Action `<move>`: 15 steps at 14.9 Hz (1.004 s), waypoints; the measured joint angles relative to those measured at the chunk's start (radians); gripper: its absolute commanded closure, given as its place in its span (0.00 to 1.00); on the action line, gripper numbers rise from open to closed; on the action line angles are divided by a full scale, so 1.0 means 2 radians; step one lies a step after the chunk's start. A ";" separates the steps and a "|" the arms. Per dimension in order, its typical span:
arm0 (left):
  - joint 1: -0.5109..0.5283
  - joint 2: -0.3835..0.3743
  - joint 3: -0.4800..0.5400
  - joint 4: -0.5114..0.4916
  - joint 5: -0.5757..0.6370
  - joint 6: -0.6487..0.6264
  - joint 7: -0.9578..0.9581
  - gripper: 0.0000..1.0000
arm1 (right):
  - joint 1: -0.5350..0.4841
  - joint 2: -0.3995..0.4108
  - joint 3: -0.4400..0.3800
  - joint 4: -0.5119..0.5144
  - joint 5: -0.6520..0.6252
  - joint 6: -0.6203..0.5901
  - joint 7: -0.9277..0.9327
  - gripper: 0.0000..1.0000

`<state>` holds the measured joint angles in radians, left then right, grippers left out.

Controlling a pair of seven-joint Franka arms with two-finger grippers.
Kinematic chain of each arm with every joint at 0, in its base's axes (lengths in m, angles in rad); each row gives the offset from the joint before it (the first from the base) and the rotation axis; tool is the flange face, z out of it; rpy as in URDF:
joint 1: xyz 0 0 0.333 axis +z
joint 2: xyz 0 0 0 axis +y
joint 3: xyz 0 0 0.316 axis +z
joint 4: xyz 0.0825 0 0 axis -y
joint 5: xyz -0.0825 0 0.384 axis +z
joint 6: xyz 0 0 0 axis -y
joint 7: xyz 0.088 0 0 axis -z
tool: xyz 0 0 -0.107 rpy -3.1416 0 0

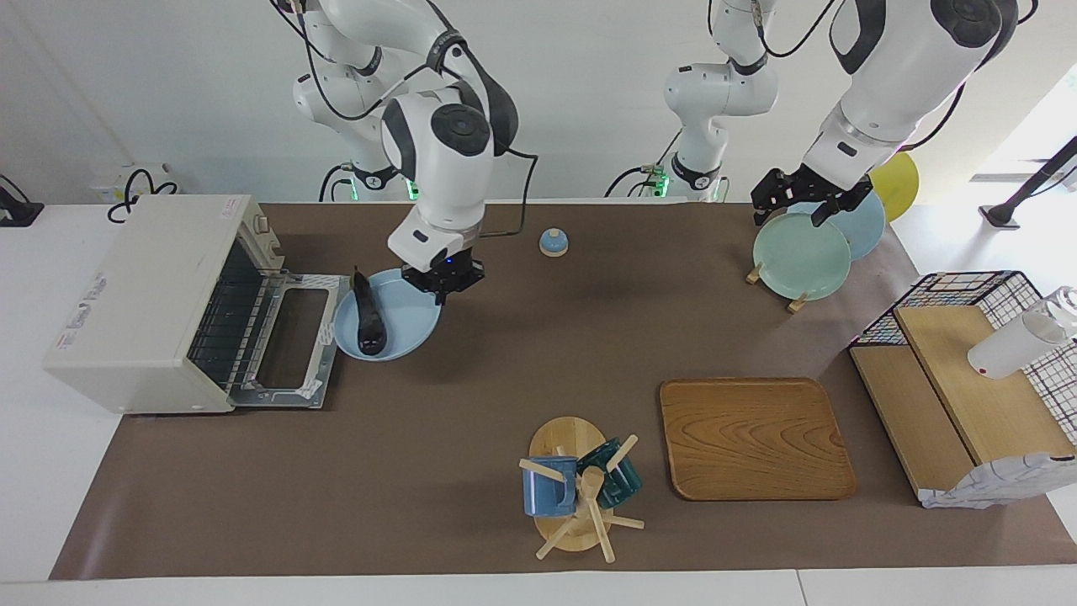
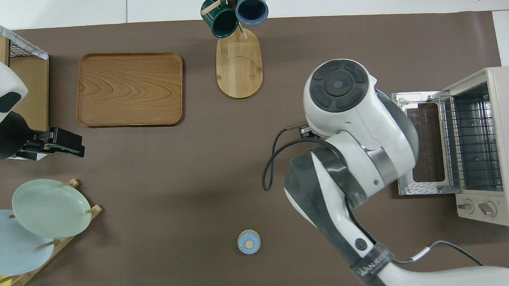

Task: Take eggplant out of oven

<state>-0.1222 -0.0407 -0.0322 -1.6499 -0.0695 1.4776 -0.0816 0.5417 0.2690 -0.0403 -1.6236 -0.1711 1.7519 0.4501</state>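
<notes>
The dark purple eggplant [image 1: 368,320] lies on a light blue plate [image 1: 414,324] held up in the air, in front of the oven's lowered door [image 1: 290,337]. The cream-white oven [image 1: 143,295] stands open at the right arm's end of the table; its rack shows nothing on it in the overhead view [image 2: 469,142]. My right gripper [image 1: 444,290] grips the plate's rim, beside the eggplant and apart from it. In the overhead view the right arm hides both plate and eggplant. My left gripper [image 1: 791,215] waits, open and empty, over the plate rack, and also shows in the overhead view [image 2: 72,144].
A small blue bell [image 1: 553,242] sits near the robots mid-table. A wooden tray [image 1: 753,438] and a mug tree [image 1: 576,488] with two mugs lie farther out. A rack with a green plate [image 1: 799,257] and a wire basket [image 1: 968,290] stand at the left arm's end.
</notes>
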 measured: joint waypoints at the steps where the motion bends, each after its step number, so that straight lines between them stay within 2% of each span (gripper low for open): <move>1: 0.000 0.000 0.000 0.000 0.000 0.000 0.000 0.00 | 0.021 0.035 0.000 0.042 0.001 -0.017 0.032 1.00; 3: 0.000 0.000 0.000 0.000 0.000 0.000 0.000 0.00 | 0.057 0.106 0.004 0.121 0.007 -0.026 0.091 1.00; 5: 0.000 0.000 0.000 0.000 0.000 0.000 0.000 0.00 | 0.070 0.153 0.015 0.165 0.028 0.001 0.122 1.00; 9: 0.000 0.000 0.000 0.000 0.000 0.000 0.000 0.00 | 0.075 0.179 0.026 0.175 0.053 0.051 0.140 1.00; 12: 0.000 0.000 0.000 0.000 0.000 0.000 0.000 0.00 | 0.103 0.195 0.029 0.165 0.054 0.084 0.175 1.00; 13: 0.000 0.000 0.000 0.000 0.000 0.000 0.000 0.00 | 0.107 0.199 0.029 0.163 0.054 0.093 0.178 0.93; 14: 0.000 0.000 0.000 0.000 0.000 0.000 0.000 0.00 | 0.106 0.202 0.029 0.163 0.054 0.102 0.179 0.79; 15: 0.000 0.000 0.000 0.000 0.000 0.000 0.000 0.00 | 0.103 0.203 0.028 0.163 0.054 0.112 0.179 0.75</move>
<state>-0.1222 -0.0408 -0.0322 -1.6500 -0.0695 1.4776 -0.0820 0.7486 0.6755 0.0165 -1.2986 -0.0629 1.9758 0.8076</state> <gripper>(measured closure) 0.000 0.934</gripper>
